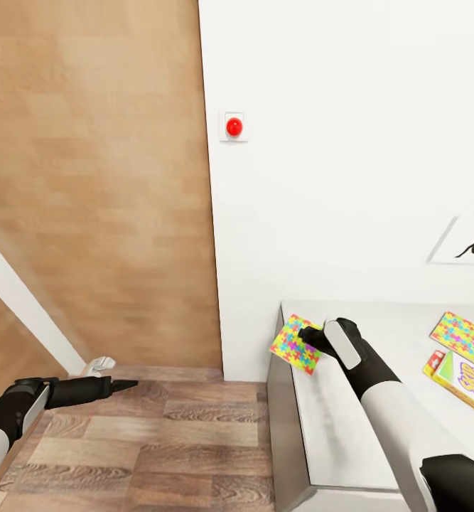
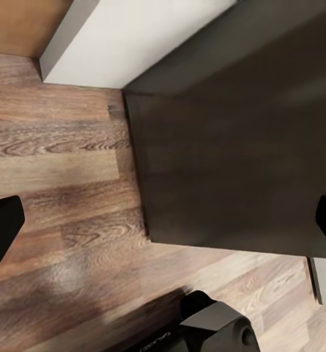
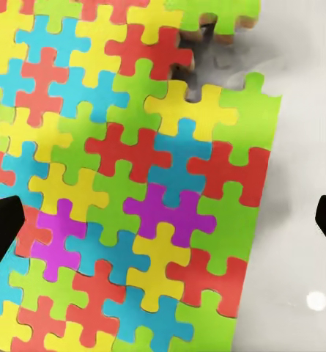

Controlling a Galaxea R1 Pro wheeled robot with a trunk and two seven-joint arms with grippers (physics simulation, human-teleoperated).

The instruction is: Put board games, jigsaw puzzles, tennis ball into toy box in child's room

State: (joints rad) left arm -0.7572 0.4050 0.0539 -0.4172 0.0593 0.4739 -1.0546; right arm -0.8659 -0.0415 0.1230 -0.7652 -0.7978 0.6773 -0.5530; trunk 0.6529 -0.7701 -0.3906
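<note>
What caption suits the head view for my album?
Right gripper reaches a jigsaw puzzle overhanging the table corner; left gripper hangs over the wood floor.

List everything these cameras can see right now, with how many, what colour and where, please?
Multicoloured jigsaw puzzle squares: two; one overhanging the table's corner, one further right.
Green-yellow-red Skip-Bo game box: one, table's right edge of view.
Light grey table: one, against white wall.
Red wall button: one.
Black silhouette picture: one, wall.
Wood-plank floor.
Right gripper: black, open, at the corner puzzle.
Left gripper: black, open, over floor.
</note>
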